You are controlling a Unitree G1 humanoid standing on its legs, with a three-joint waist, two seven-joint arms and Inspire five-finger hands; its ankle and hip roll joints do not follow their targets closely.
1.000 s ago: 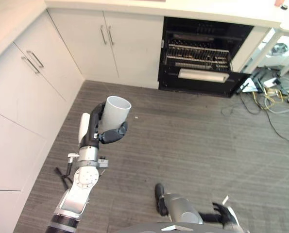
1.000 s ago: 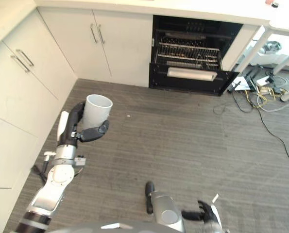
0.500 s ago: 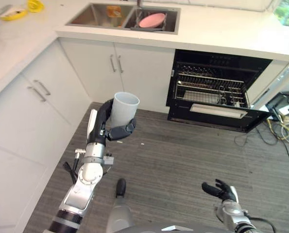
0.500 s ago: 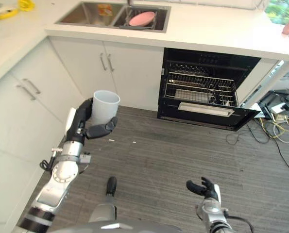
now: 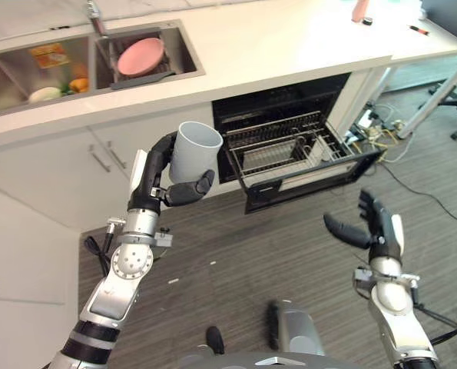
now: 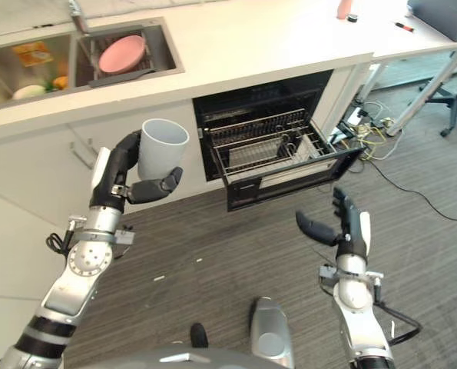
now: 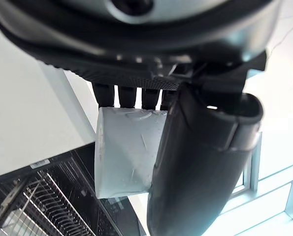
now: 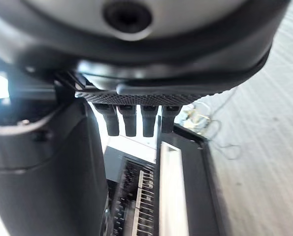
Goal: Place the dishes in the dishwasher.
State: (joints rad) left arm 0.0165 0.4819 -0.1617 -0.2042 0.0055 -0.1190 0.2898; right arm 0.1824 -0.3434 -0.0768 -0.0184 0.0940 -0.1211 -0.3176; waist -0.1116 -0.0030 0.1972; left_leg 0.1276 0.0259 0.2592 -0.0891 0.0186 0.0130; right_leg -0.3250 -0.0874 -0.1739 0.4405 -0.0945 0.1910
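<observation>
While the left hand (image 5: pixel 160 178) holds a pale grey cup (image 5: pixel 191 152) upright in the air, with fingers and thumb curled round its side, the right hand (image 5: pixel 374 229) hangs empty over the grey floor (image 5: pixel 236 246) with its fingers straight and relaxed. The cup sits in front of the white cabinet doors (image 5: pixel 97 165), below the edge of the white counter (image 5: pixel 274 46) and just to the left of the open dishwasher (image 5: pixel 289 146). The dishwasher's wire rack (image 5: pixel 282 150) is pulled out above the lowered door (image 5: pixel 305 181); what lies in the rack is too small to tell. Up in the sink (image 5: pixel 74 65), a pink plate (image 5: pixel 140 55) rests in the right basin, and the left basin holds a pale bowl (image 5: pixel 44 94) and something orange (image 5: pixel 78 84). Loose cables (image 5: pixel 382 123) lie on the floor to the right of the dishwasher.
</observation>
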